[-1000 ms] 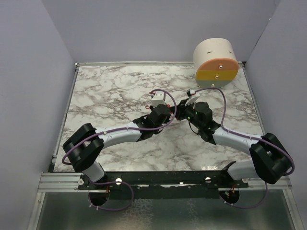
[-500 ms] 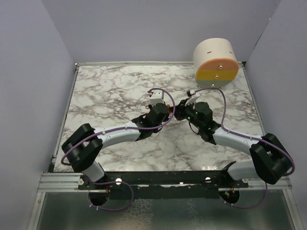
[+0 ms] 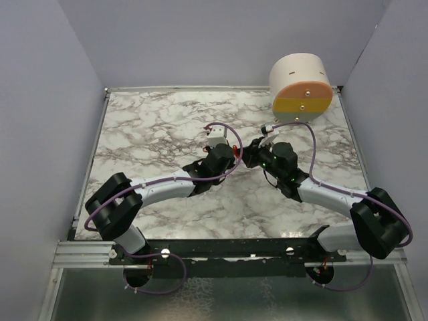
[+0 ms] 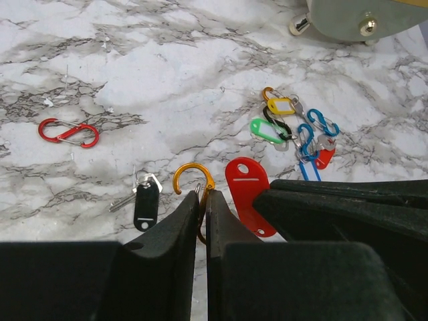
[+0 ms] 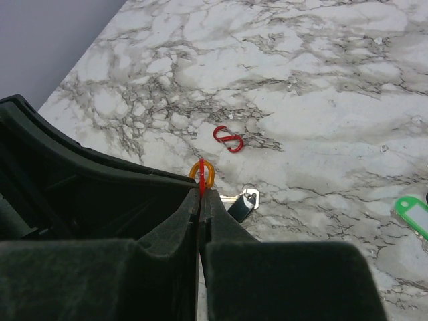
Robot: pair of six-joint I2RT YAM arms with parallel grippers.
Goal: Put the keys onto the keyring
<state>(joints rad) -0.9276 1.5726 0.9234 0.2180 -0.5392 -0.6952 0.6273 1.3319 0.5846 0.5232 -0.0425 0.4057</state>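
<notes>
In the left wrist view my left gripper (image 4: 204,194) is shut on an orange keyring loop (image 4: 194,178), whose hooked top sticks out above the fingertips. Beside it hangs a red-headed key (image 4: 246,190), pinched by my right gripper (image 5: 201,195), which shows it edge-on as a thin red strip (image 5: 202,179). From above, the two grippers meet at mid table, left (image 3: 229,150) and right (image 3: 247,154). A black-headed key (image 4: 145,197) lies just left of the loop. A bunch of yellow, green, blue and red keys and loops (image 4: 294,127) lies further right.
A lone red S-shaped loop (image 4: 68,132) lies to the left on the marble table (image 3: 154,127). A cream drum with an orange and yellow face (image 3: 301,89) stands at the back right corner. Grey walls close in both sides.
The left gripper has crept slightly toward the far side. The left jaws have eased a hair, with the orange loop still between them.
</notes>
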